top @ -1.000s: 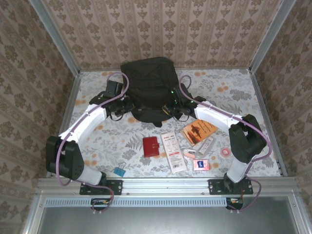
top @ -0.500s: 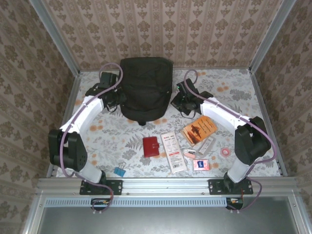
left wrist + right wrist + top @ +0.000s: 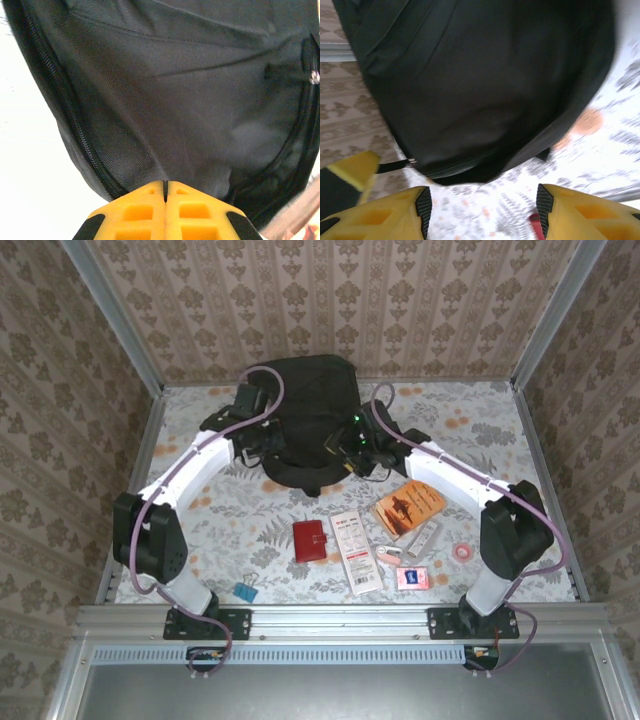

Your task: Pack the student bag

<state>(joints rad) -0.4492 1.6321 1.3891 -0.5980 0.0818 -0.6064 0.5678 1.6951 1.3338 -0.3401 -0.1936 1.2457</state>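
The student bag (image 3: 310, 405) is a large black backpack lying at the back middle of the table. My left gripper (image 3: 273, 445) is at its near left edge. In the left wrist view the gripper (image 3: 165, 186) is shut, tips against the bag's fabric (image 3: 190, 100) just inside a zipper line (image 3: 75, 125), and the jaws hold the bag's black zipper pull. My right gripper (image 3: 347, 448) is at the bag's near right edge. In the right wrist view the gripper (image 3: 482, 207) stands open over the patterned tabletop, just short of the bag's rounded edge (image 3: 480, 90), with nothing between its fingers.
In front of the bag lie a red wallet (image 3: 310, 540), a white packet (image 3: 356, 550), an orange booklet (image 3: 408, 506), a white stick (image 3: 423, 539), a pink card (image 3: 411, 577), a pink tape roll (image 3: 462, 552) and a blue clip (image 3: 244, 591). Walls close in the back and sides.
Both arms swung out a little, then back in. The right gripper went from shut to open. The left stayed shut.
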